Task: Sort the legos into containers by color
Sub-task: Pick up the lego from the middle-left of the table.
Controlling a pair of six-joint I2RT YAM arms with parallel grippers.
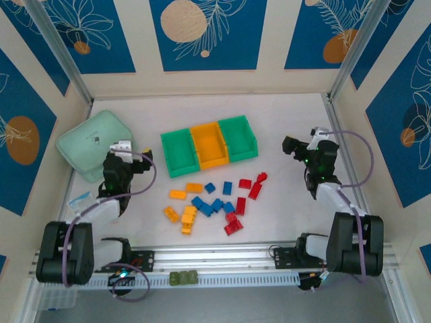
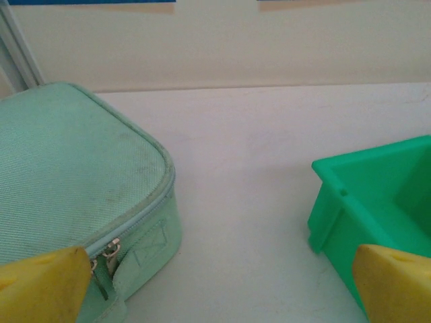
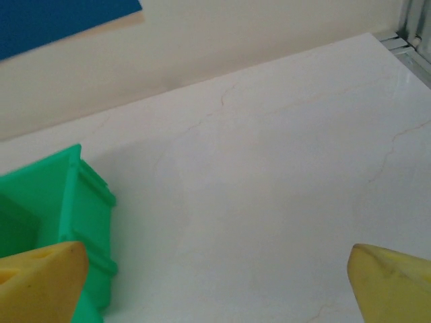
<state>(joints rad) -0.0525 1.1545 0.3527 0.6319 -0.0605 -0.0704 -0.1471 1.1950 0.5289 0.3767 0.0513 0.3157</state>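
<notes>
The legos lie loose on the white table in front of the containers: yellow-orange legos point(image 1: 183, 205) on the left, blue legos point(image 1: 212, 202) in the middle, red legos point(image 1: 244, 198) on the right. The containers stand in a row: a green bin point(image 1: 178, 155), an orange bin point(image 1: 209, 145) and another green bin point(image 1: 239, 138). My left gripper point(image 1: 131, 149) hovers open between the pouch and the left green bin point(image 2: 377, 202), nothing between its fingers point(image 2: 40, 286). My right gripper point(image 1: 300, 145) is open and empty to the right of the right green bin point(image 3: 57, 202).
A mint-green zip pouch point(image 1: 91, 143) point(image 2: 67, 175) lies at the back left, close to my left gripper point(image 2: 219, 289). Bare table stretches under my right gripper point(image 3: 215, 286) toward the back wall. A metal rail point(image 1: 215, 257) runs along the near edge.
</notes>
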